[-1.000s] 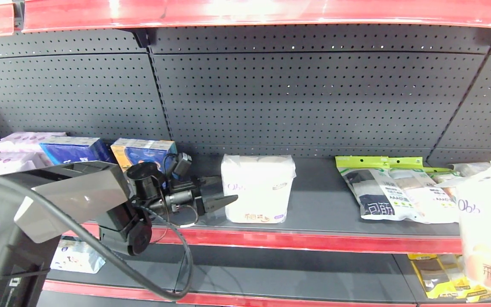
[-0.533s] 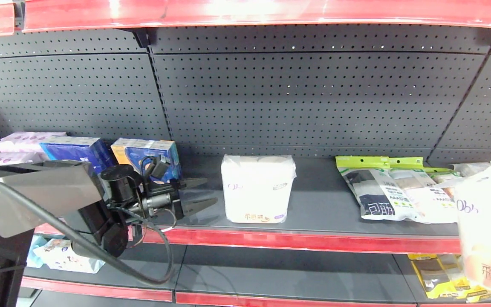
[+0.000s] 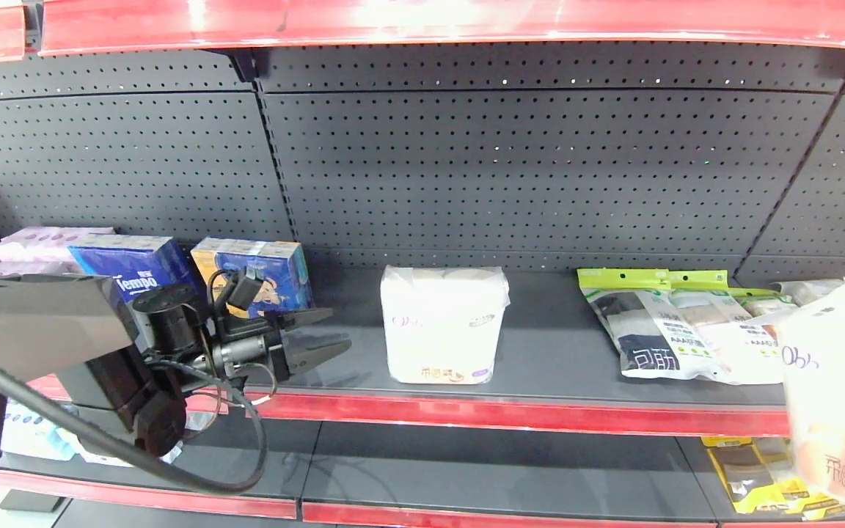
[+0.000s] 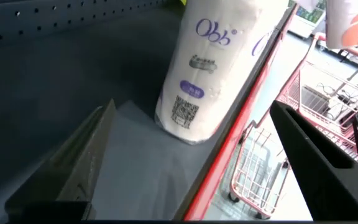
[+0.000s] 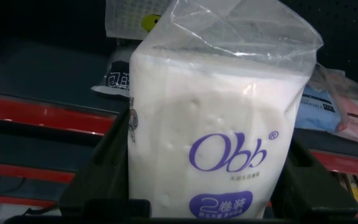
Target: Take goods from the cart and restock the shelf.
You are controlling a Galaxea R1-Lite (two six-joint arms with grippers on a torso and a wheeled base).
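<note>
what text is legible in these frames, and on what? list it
"Obb": held roll pack, large purple letters.
"2卷装": purple badge low on the same pack.
"Obb": shelf roll pack, purple letters near its top.
"Tempo": blue tissue box, white letters on its front.
Too small or blurred to read: fine print and barcode digits on both packs, and the print on the green-topped bags.

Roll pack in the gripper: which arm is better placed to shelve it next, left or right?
Right. The right gripper is shut on the held roll pack, in front of the shelf. The left gripper is open and empty, beside the shelved pack.
</note>
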